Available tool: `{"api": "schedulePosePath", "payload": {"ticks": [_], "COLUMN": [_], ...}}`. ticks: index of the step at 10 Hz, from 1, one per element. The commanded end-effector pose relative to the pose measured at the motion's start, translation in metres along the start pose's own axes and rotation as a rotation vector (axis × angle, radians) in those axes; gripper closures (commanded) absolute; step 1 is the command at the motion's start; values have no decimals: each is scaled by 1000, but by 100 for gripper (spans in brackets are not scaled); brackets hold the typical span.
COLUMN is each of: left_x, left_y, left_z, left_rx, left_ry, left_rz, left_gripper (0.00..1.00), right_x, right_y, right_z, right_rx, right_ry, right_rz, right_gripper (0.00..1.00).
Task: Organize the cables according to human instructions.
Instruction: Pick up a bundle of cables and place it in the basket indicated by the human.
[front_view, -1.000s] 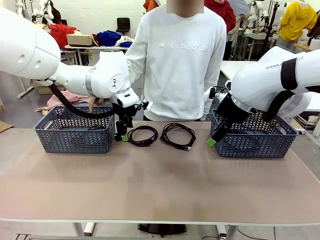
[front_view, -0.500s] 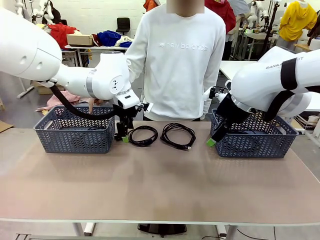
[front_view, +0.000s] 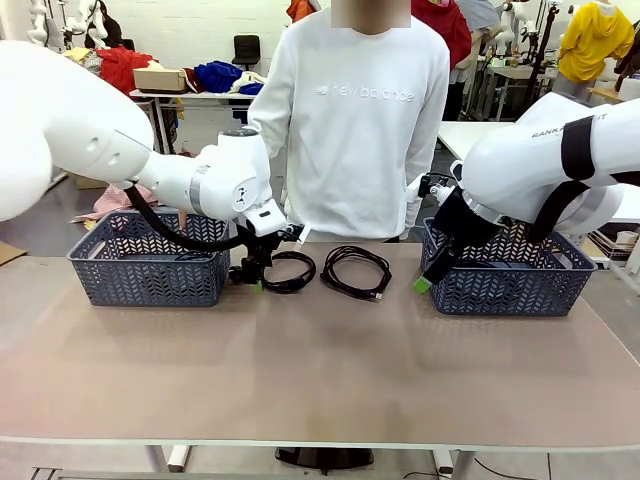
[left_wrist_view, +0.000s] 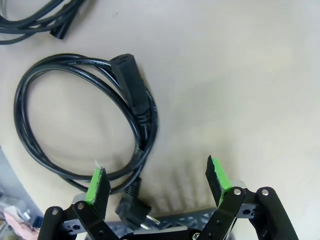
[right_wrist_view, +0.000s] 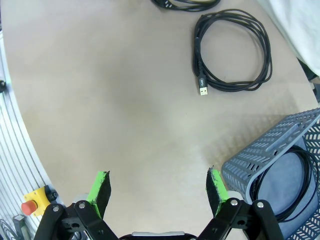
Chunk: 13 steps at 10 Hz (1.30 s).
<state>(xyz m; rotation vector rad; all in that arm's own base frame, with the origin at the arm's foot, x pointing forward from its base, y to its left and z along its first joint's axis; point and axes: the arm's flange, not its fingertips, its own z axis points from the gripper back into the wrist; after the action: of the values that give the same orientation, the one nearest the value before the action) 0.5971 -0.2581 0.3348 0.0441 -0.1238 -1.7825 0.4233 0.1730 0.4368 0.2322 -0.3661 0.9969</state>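
Here — left jaws wide over cable (left_wrist_view: 133, 93).

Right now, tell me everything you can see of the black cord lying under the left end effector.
The cord is thin, black and rubbery-looking, wound in a loose round coil, flat on the beige table. One end is a moulded block connector lying along the coil; the other is an angled plug with metal pins. Its near edge sits between the fingers of the open left end effector, not gripped.
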Motion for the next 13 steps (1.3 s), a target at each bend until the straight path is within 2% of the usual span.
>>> {"api": "schedulePosePath", "payload": {"ticks": [1,6,13], "left_x": [7,10,9], "left_y": [19,33,35], "left_z": [-2,-17,-22], "left_rx": [-17,-48,-80], "left_ry": [22,31,36], "left_rz": [-4,-16,-11], "left_gripper": [0,0,0], "right_x": [3,3,3], "right_y": [0,0,0], "right_z": [2,2,2], "right_rx": [-1,-1,-1], "right_ry": [0,0,0], "right_rz": [2,2,2], "right_gripper": [0,0,0]}}
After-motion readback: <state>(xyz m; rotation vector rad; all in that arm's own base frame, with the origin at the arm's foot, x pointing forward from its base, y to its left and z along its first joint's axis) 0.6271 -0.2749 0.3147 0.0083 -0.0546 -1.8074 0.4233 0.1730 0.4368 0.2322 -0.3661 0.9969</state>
